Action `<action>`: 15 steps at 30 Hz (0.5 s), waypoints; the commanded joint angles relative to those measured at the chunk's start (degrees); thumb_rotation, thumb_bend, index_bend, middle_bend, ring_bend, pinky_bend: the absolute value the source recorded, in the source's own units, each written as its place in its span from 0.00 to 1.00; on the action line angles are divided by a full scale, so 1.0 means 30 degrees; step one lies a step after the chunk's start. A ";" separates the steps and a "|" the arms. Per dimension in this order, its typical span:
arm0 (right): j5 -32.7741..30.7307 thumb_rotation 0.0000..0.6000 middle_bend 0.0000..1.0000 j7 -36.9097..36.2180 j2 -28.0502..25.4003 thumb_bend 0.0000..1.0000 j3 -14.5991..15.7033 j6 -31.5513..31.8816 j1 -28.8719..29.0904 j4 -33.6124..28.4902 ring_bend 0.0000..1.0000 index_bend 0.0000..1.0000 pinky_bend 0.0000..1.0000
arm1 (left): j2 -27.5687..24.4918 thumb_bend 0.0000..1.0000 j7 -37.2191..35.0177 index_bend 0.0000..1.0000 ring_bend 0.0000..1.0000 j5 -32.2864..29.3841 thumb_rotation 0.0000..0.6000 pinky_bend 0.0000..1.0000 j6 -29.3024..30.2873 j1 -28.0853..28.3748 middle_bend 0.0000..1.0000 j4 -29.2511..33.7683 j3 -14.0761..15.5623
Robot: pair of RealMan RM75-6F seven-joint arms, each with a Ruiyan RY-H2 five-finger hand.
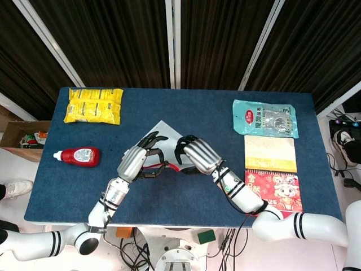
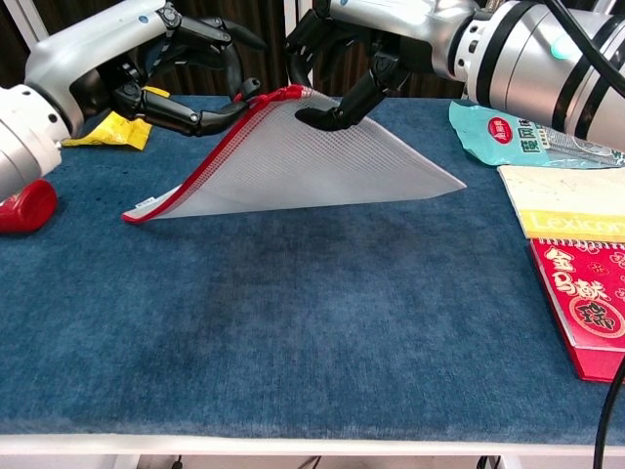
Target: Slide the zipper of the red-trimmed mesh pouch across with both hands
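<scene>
Above the blue table [image 2: 293,322], the left hand [image 2: 186,73] pinches the raised red top edge of the mesh pouch [image 2: 312,161] and the right hand pinches the white mesh beside it.

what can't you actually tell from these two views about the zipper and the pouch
- Zipper slider: in the head view the left hand and right hand cover the pouch's raised red edge; in the chest view it is too small to pick out among the fingers.
- Whether the zipper is open or closed: not readable in either view.
- Pouch contents: nothing shows through the mesh, but the far side is hidden.
- Red bottle: cut off by the chest view's left edge.
</scene>
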State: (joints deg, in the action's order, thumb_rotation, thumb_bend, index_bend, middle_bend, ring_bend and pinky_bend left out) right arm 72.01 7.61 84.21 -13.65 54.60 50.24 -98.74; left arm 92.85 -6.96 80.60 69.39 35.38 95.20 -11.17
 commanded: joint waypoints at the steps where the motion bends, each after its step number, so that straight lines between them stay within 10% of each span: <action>1: 0.0080 1.00 0.51 0.0160 -0.0195 0.74 0.0086 -0.0057 -0.0004 -0.0237 0.24 0.81 0.31 | 0.0035 0.51 0.0108 0.63 0.03 -0.0193 1.00 0.12 -0.0161 0.0058 0.17 0.0050 -0.0070; 15: 0.0809 1.00 0.51 0.0397 -0.1230 0.80 0.0524 -0.0080 -0.0250 -0.1351 0.24 0.80 0.31 | 0.0032 0.51 0.0722 0.63 0.03 -0.1261 1.00 0.12 -0.1064 0.0359 0.17 0.0131 -0.0383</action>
State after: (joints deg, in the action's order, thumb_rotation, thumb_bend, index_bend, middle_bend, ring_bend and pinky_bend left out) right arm 74.35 8.86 80.61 -12.13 54.36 49.53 -102.70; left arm 92.96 -4.87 76.89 66.28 36.41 95.60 -12.28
